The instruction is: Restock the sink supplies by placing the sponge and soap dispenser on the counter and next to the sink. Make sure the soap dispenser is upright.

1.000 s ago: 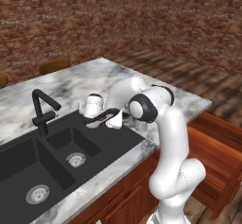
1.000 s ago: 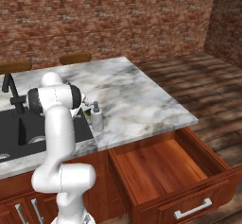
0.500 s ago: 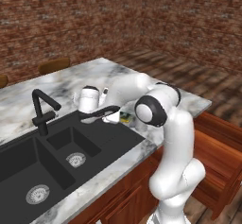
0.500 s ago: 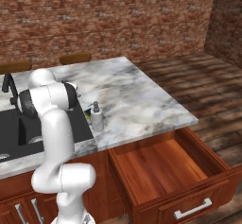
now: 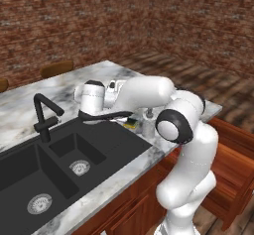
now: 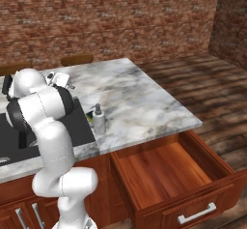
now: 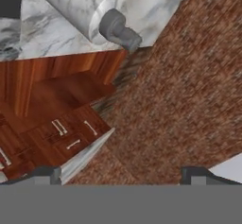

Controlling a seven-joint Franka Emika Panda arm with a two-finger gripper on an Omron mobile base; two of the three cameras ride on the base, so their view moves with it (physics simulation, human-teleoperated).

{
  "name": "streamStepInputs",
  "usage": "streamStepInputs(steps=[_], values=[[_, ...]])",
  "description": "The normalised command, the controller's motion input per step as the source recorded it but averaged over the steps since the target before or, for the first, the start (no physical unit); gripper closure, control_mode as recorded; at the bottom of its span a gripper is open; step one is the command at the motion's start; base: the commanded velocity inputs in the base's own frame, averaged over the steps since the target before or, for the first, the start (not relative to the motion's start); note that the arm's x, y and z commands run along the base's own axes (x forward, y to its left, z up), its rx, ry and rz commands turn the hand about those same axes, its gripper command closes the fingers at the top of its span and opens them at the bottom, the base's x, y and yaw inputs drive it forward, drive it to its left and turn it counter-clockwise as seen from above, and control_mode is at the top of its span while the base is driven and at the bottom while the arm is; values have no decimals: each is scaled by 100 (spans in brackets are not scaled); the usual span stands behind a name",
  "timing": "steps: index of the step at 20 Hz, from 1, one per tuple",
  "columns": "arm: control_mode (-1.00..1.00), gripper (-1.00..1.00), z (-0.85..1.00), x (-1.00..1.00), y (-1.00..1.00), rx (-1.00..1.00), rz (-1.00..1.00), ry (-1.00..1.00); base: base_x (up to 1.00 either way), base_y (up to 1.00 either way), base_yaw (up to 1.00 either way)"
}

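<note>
A white marble counter (image 5: 99, 75) with grey veining is seen over reddish-brown cabinets, with a matte black double-basin sink (image 5: 54, 169) set into it and an angular black faucet (image 5: 44, 115) standing at the back edge of the basins. The soap dispenser (image 6: 99, 119) is shown upright on the counter just beside the sink's near corner, its narrow pump top raised; in the hand view the same bottle (image 7: 82, 10) appears rolled sideways at the top of the frame, lying against the marble as the tilted camera renders it. The sponge (image 5: 132, 124) is glimpsed just beside the dispenser, between it and the sink's rim, its dark green top and yellow layer partly hidden behind the white arm. The gripper (image 7: 120, 173) is held with its two dark finger tips spread wide apart and nothing between them, clear of both items. Below the counter's end, a wooden drawer (image 6: 164, 175) is seen pulled open, a metal handle on its front. A brick wall and plank floor are visible behind the counter.
</note>
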Motion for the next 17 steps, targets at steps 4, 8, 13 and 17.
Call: streamStepInputs(steps=[4, 8, 13, 17], values=[[-100, -100, 56, -93, -6, 4, 0, -16, 0, 0, 0], [-100, -100, 37, -100, -24, 14, 0, -15, 0, 0, 0], [-100, -100, 26, -100, -38, 20, -1, -15, 0, 0, 0], [-100, -100, 26, -100, -51, 22, 0, -21, 0, 0, 0]])
